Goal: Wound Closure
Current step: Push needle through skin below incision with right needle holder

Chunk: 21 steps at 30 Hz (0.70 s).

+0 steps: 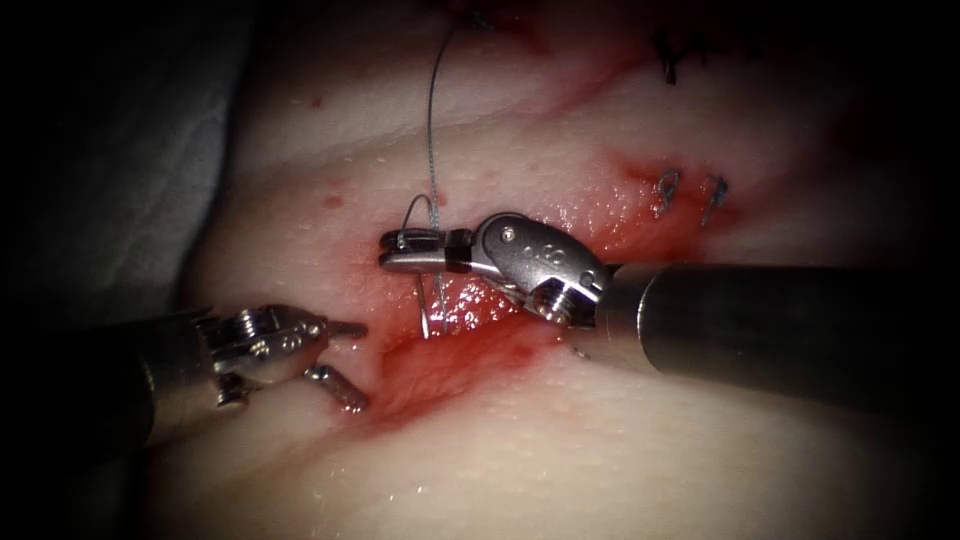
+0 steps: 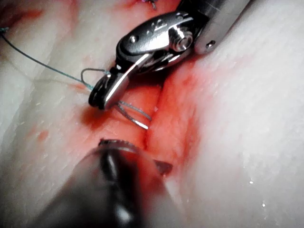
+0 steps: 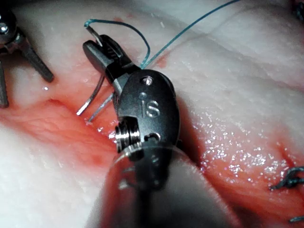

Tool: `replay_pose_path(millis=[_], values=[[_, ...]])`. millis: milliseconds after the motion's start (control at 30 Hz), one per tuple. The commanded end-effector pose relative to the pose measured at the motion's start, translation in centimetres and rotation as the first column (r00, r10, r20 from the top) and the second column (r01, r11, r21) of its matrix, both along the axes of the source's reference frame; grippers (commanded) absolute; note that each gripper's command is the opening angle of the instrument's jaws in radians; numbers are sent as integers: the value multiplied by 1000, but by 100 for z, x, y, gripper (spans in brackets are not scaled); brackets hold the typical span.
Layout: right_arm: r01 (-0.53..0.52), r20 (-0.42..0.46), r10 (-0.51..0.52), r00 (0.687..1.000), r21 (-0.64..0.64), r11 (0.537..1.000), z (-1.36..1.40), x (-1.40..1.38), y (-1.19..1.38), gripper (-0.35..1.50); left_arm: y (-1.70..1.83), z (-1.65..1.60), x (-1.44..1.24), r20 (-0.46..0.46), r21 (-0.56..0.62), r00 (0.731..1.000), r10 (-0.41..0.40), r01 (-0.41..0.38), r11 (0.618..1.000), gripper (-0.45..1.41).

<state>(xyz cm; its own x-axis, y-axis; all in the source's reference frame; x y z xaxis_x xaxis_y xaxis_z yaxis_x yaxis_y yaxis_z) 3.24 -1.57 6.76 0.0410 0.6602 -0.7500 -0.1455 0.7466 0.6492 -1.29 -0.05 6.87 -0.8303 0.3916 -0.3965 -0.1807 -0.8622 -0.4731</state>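
Far left in the endoscope view: left tool (image 1: 345, 365), jaws spread wide, holding nothing, lying on the tissue (image 1: 620, 470) just left of the cut (image 1: 470, 345). Same spread jaws seen in the right wrist view (image 3: 23, 71), well apart from needle and thread.

Toward the middle: needle (image 1: 428, 300), gripped near its swaged end, where the thread (image 1: 430, 110) joins. Curve dropping from the grip toward the open cut, tip (image 1: 425, 330) at the red wet surface; touching or just entering, cannot tell. In the left wrist view (image 2: 135, 116) and the right wrist view (image 3: 90, 102), two thin bright lines below the jaws, most likely needle and a run of thread side by side. Thread looping up over the jaws, then running away to the far edge of the tissue.

Right of that: right tool (image 1: 415, 250), jaws clamped on the needle, reaching across the cut from the right, shaft lying over the right lip.

Further right and far: two short cut ends of thread (image 1: 690, 195) standing out of the tissue, and dark knots (image 1: 670, 55) beyond, so earlier stitches judged finished there.

Red fluid (image 1: 440, 385) pooled along the near stretch of the cut. That stretch gaping and unstitched; judged partly done, with at least this bite and its knot left.
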Motion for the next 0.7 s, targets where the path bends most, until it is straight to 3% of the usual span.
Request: replay_pose_path(millis=[33, 333, 533, 700], values=[[2, 5, -2, 1000, 0, 1000, 6, 8, -2, -35, -6, 1, -9, 5, -8, 1000, -7, 7, 1000, 83], [29, 39, -29, 999, 18, 999, 6, 0, -6, -35, -24, -33, -42, 38, -69, 999, -31, 34, 997, 71], [25, 40, -27, 999, 47, 999, 9, -8, 0, -35, -38, -53, -96, 126, -81, 992, -11, 21, 996, 64], [19, 39, -22, 999, 83, 996, 10, -8, 1, -35, -49, -39, -93, 145, -74, 989, 9, 2, 997, 64]])
